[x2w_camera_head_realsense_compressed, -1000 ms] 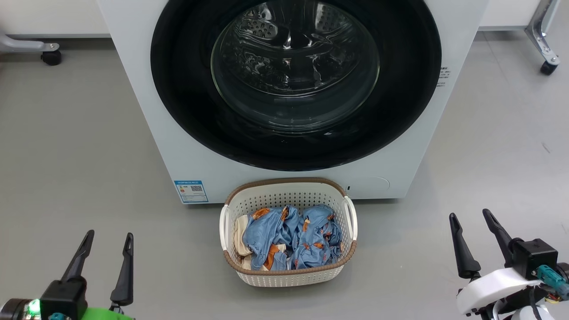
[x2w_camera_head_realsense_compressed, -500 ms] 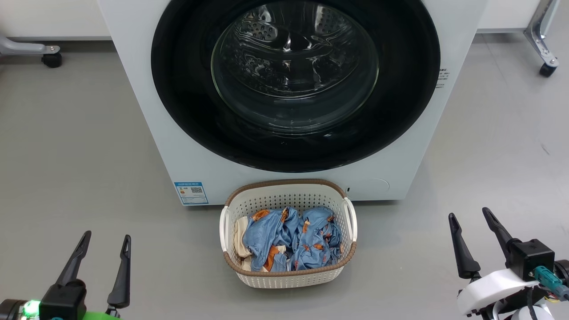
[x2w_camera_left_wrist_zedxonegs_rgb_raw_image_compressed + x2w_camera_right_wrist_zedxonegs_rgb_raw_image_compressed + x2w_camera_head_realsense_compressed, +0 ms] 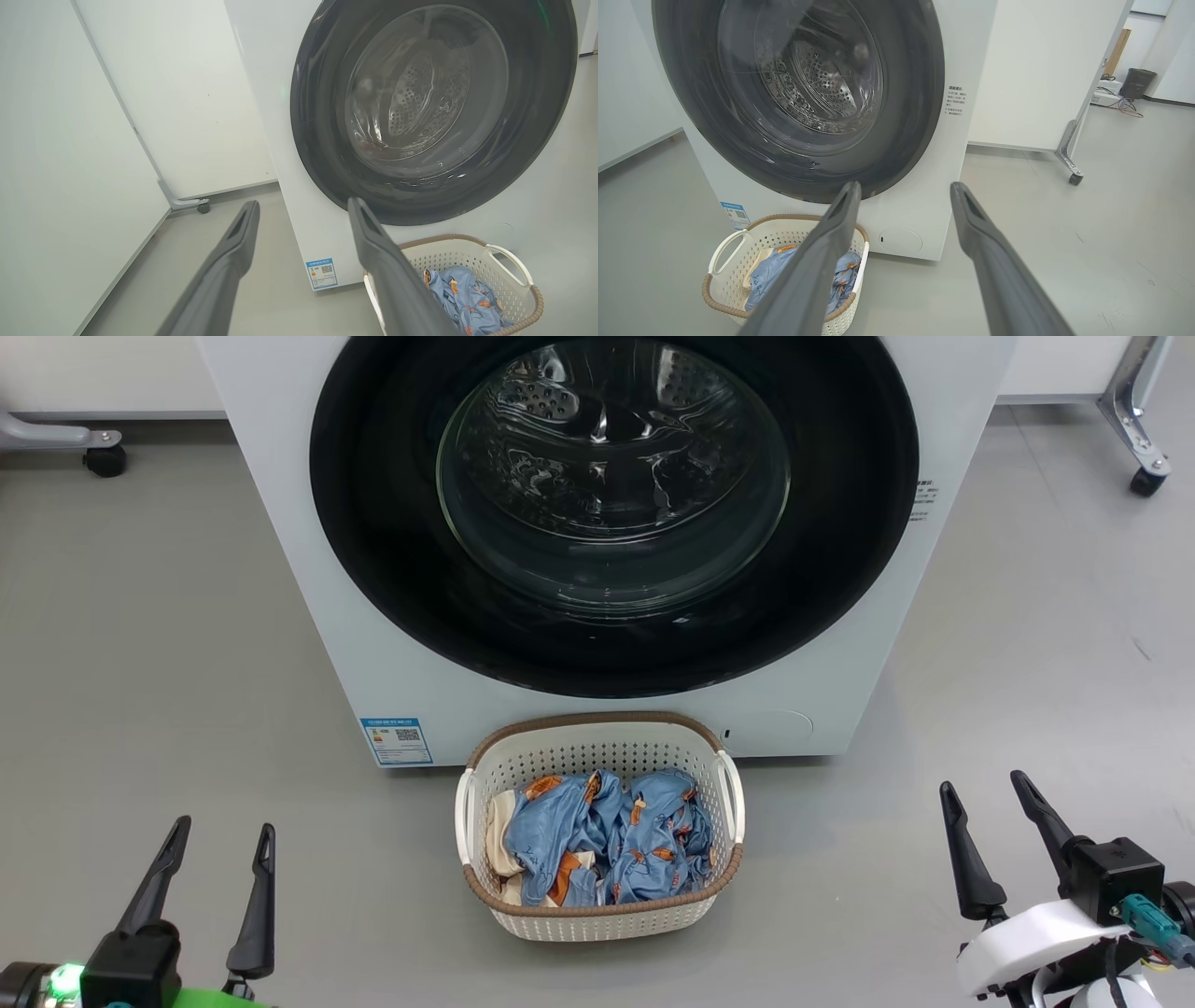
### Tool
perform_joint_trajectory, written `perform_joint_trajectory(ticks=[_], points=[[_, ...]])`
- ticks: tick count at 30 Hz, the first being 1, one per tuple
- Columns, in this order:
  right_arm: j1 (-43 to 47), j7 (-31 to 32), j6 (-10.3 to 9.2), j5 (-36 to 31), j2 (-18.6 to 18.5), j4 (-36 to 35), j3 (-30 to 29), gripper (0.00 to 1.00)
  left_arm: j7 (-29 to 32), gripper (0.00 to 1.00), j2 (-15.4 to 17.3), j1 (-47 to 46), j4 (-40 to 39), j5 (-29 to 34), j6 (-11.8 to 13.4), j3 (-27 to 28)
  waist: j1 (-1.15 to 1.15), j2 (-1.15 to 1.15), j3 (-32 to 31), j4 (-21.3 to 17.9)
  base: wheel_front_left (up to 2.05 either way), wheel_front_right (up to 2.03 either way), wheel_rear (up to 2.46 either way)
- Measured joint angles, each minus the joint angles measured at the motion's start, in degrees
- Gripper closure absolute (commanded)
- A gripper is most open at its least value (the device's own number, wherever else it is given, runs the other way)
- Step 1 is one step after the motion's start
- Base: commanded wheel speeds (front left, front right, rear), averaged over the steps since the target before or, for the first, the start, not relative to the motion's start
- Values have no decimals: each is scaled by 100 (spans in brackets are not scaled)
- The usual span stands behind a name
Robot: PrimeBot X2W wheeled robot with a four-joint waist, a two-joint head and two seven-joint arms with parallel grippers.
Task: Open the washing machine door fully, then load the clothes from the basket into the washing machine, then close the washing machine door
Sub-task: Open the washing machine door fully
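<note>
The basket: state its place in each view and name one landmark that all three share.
Head view: the basket sits at bottom centre, right in front of the washing machine.
Left wrist view: the basket is in the bottom right corner.
Right wrist view: the basket is at the lower left.
Shared landmark: the blue label low on the machine's front, left of the basket in the head and left wrist views, above its left end in the right wrist view.

Grey floor (image 3: 140,635), wheeled white partitions (image 3: 1031,70)
</note>
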Motion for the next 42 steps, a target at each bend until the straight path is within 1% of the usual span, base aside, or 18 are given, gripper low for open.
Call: perform_joint_trajectory(ticks=[9, 12, 22, 25, 36, 42], points=[[1, 0, 7, -31, 40, 2, -51, 0, 0, 0, -75, 3, -70, 53, -22, 43, 0, 0, 36, -25, 49, 49, -97], [1, 0, 48, -47, 55, 1, -68, 0, 0, 0, -77, 4, -81, 91, -53, 74, 0, 0, 51, -31, 63, 63, -126], [1, 0, 58, -57, 133, 1, -149, 0, 0, 0, -113, 7, -87, 99, -81, 114, 0, 0, 110, -26, 79, 79, -158], [1, 0, 99, -65, 138, 1, -175, 0, 0, 0, -168, 6, -115, 77, -116, 142, 0, 0, 124, -18, 90, 90, -179], [0, 0, 105, -104, 185, 1, -229, 0, 0, 0, -199, 5, -112, 97, -124, 170, 0, 0, 165, -7, 73, 73, -145], [-1, 0, 107, -82, 272, -10, -327, 0, 0, 0, -234, 5, -108, 97, -169, 186, 0, 0, 169, -18, 52, 52, -104]])
